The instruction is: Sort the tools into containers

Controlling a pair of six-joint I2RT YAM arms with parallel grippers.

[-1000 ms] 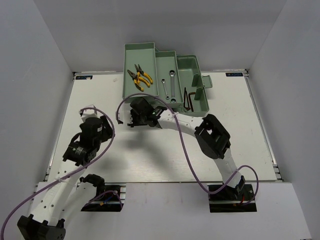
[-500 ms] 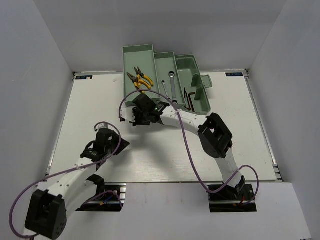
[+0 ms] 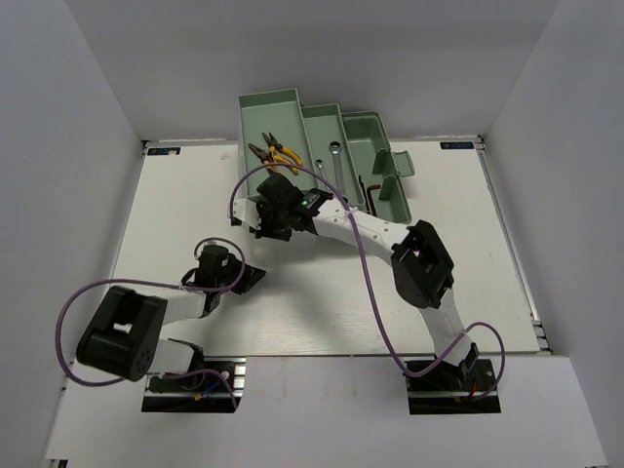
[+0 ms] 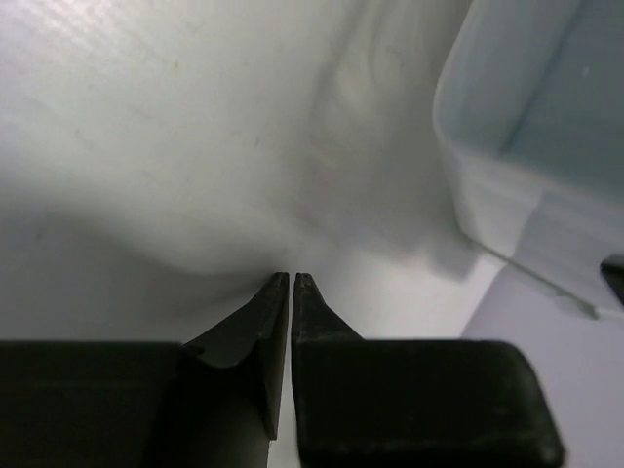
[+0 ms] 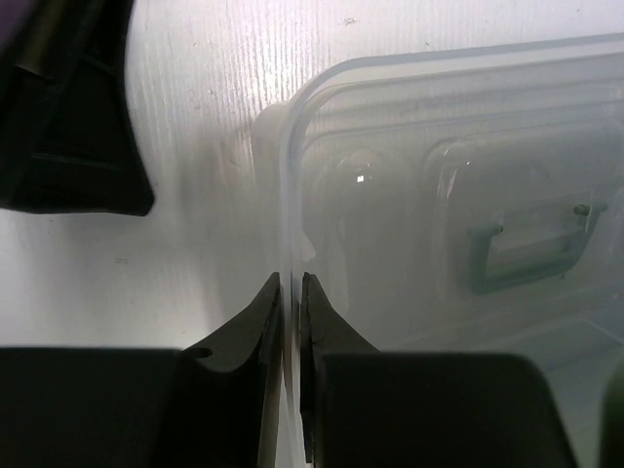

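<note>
The right jaws are pinching the thin rim of the translucent plastic lid [image 5: 439,195]. The rim is passing straight between the two tips, and the rest of the lid is spreading to their right over the white counter [image 5: 195,117]. The left jaws are standing almost pressed together with nothing between them, low over the counter, near a rounded corner of the lid. Behind the right arm, the pale green plastic toolbox [image 3: 268,102] is sitting open at the far side of the counter. It is holding the yellow-handled pliers [image 3: 273,151] in its left tray, the silver wrenches [image 3: 334,164] in the middle tray and the dark L-shaped hex keys [image 3: 369,192] on the right.
</note>
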